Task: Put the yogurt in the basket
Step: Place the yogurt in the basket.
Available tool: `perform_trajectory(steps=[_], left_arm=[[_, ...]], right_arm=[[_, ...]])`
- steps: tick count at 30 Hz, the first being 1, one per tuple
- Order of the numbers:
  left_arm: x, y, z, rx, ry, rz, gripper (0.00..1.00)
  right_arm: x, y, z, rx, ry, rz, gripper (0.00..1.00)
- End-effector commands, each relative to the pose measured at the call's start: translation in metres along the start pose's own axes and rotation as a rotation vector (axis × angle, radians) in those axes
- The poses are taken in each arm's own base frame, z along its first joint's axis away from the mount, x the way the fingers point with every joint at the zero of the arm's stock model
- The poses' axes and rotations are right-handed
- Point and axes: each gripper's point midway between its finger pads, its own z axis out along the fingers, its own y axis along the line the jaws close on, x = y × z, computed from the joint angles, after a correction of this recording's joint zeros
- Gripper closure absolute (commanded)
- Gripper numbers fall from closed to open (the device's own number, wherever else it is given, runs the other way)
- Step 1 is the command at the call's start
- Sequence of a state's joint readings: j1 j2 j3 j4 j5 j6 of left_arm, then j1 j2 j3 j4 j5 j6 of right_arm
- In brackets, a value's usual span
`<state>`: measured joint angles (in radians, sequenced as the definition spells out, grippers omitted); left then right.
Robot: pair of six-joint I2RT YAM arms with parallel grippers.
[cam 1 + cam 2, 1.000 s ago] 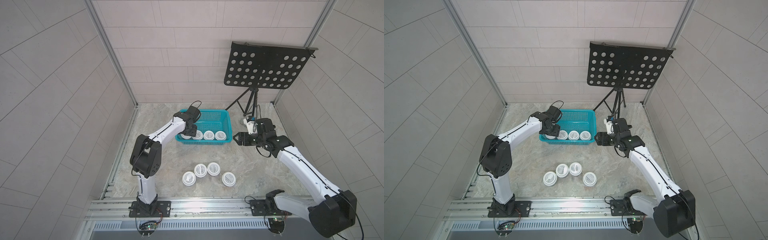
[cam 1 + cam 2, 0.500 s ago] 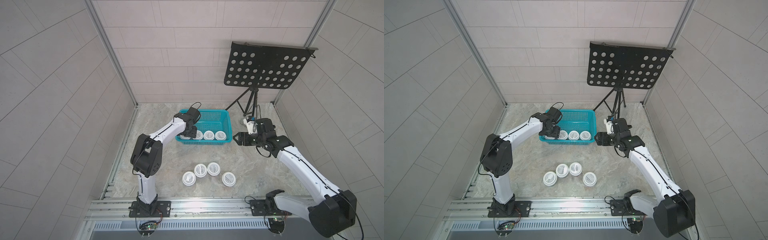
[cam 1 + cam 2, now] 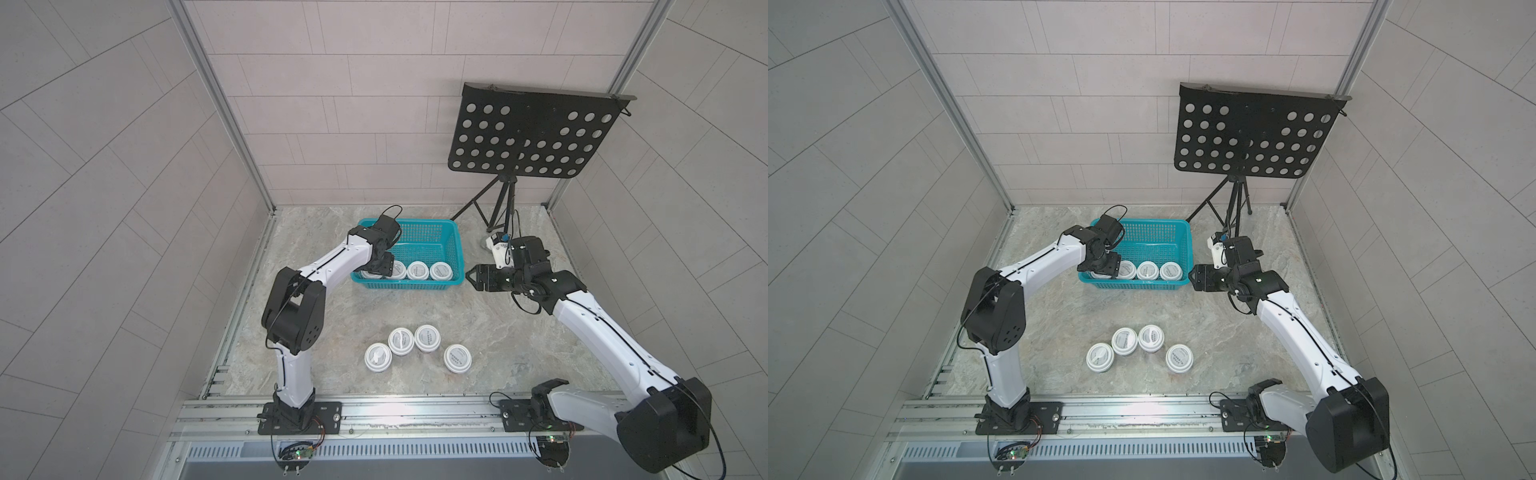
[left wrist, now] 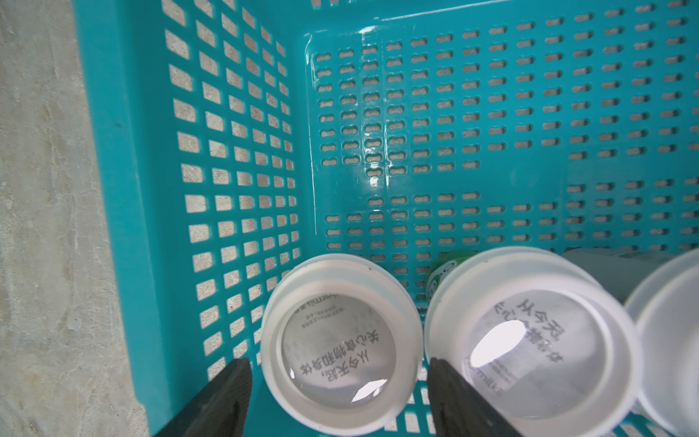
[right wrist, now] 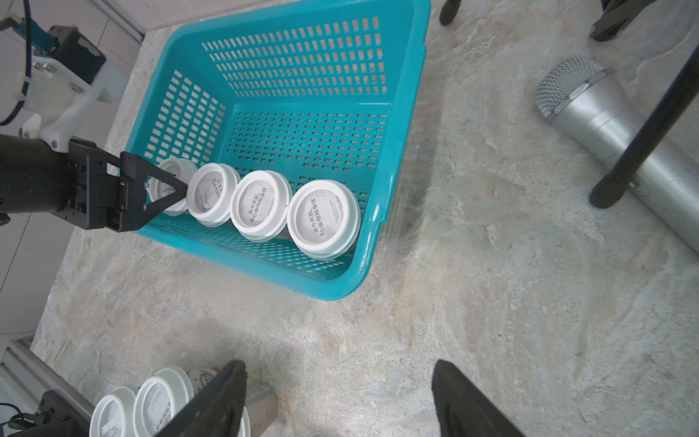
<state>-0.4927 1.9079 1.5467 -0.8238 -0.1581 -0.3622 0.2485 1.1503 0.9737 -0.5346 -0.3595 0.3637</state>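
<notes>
Half done: four yogurt cups (image 3: 417, 270) in basket (image 3: 407, 286) near row, four loose cups (image 3: 427, 338) on worktop (image 3: 498, 332); left gripper (image 4: 338, 363) jaws open astride leftmost basket cup, right gripper (image 5: 336, 367) jaws open, empty.

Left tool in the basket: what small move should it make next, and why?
Probably lift straight up out of the basket. The left tool has its jaws open, with a gap on each side of the end cup, which stands in the basket, so that cup looks released. Four cups on the table wait to be fetched.
</notes>
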Motion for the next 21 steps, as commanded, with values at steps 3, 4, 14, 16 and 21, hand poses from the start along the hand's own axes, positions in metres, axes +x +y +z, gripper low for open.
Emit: perform_trajectory(steps=[3,4,14,16,21], left_arm=[[-0.005,0.007,-0.016,0.001,-0.028,-0.007,0.2],[-0.006,0.007,-0.021,0.007,-0.038,-0.009,0.19],[-0.011,0.011,-0.082,0.109,-0.16,-0.039,0.16],[-0.01,0.013,-0.098,0.16,-0.198,-0.058,0.16],[0.002,0.028,-0.131,0.254,-0.273,-0.134,0.15]], right_arm=[[0.0,-0.001,0.001,0.002,0.002,-0.007,0.19],[0.001,-0.001,0.001,-0.002,0.004,-0.01,0.19],[0.009,0.009,0.003,-0.052,0.074,-0.051,0.19],[0.014,0.013,0.003,-0.066,0.098,-0.07,0.19],[0.031,0.024,0.007,-0.09,0.166,-0.125,0.19]])
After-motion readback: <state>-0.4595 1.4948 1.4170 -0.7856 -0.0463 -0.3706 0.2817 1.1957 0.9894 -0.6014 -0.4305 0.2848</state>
